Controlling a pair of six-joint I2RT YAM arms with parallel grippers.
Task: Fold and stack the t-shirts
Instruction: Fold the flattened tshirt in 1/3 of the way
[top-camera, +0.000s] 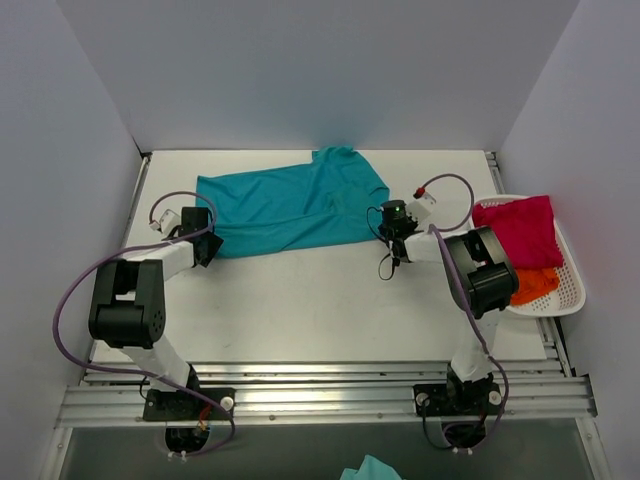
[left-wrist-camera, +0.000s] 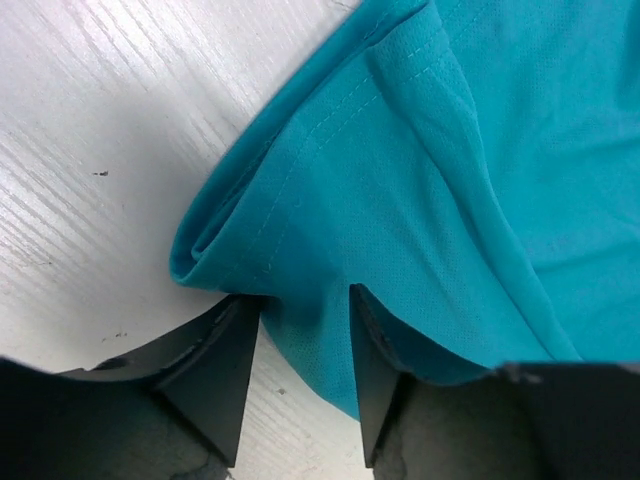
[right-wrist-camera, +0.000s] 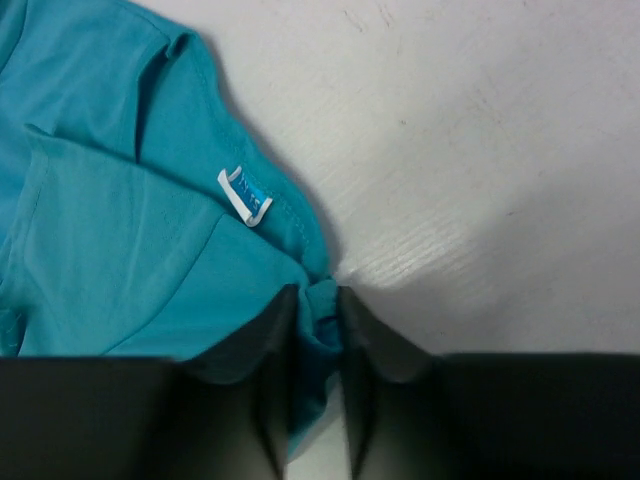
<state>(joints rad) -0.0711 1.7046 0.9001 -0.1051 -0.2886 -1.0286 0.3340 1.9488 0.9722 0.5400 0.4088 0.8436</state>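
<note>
A teal t-shirt (top-camera: 290, 205) lies spread across the back of the table, one sleeve reaching the far wall. My left gripper (top-camera: 208, 245) is at its near left corner. In the left wrist view the left gripper (left-wrist-camera: 303, 300) has its jaws apart astride the hemmed, folded edge of the teal t-shirt (left-wrist-camera: 450, 150), with table showing between them. My right gripper (top-camera: 388, 238) is at the shirt's near right edge. There the right gripper (right-wrist-camera: 319, 292) pinches a bunch of the teal t-shirt (right-wrist-camera: 110, 260) just below its white neck label (right-wrist-camera: 245, 196).
A white slotted basket (top-camera: 575, 285) stands at the table's right edge, holding a crimson t-shirt (top-camera: 520, 228) and an orange one (top-camera: 535, 285). White walls close in the back and both sides. A bit of teal cloth (top-camera: 370, 468) shows below the table's front rail.
</note>
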